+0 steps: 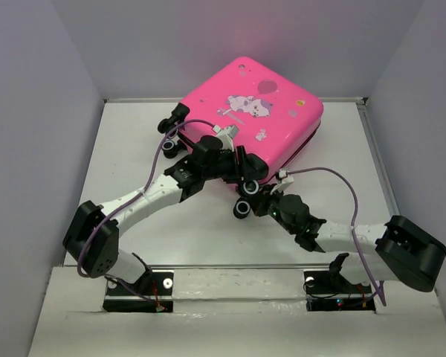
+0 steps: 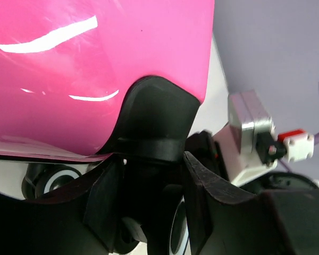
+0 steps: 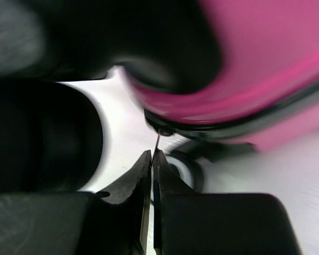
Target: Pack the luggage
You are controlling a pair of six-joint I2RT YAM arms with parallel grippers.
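Note:
The pink luggage (image 1: 256, 111) lies closed on the table, cartoon print facing up. My left gripper (image 1: 245, 172) is at its near corner. In the left wrist view its fingers (image 2: 103, 202) close in on both sides of a black-and-white caster wheel (image 2: 173, 228) under the black corner bracket (image 2: 154, 117). My right gripper (image 1: 262, 195) is just below that corner. In the right wrist view it (image 3: 152, 154) is shut on a thin metal zipper pull (image 3: 157, 141) that hangs from the luggage's dark zipper seam (image 3: 212, 130). The lining is hidden.
Another caster wheel (image 1: 243, 208) sits beside my right gripper and more wheels (image 1: 166, 123) stick out at the luggage's left corner. Grey walls enclose the white table (image 1: 134, 149). The right wrist's camera cable (image 1: 342, 182) arcs over the table.

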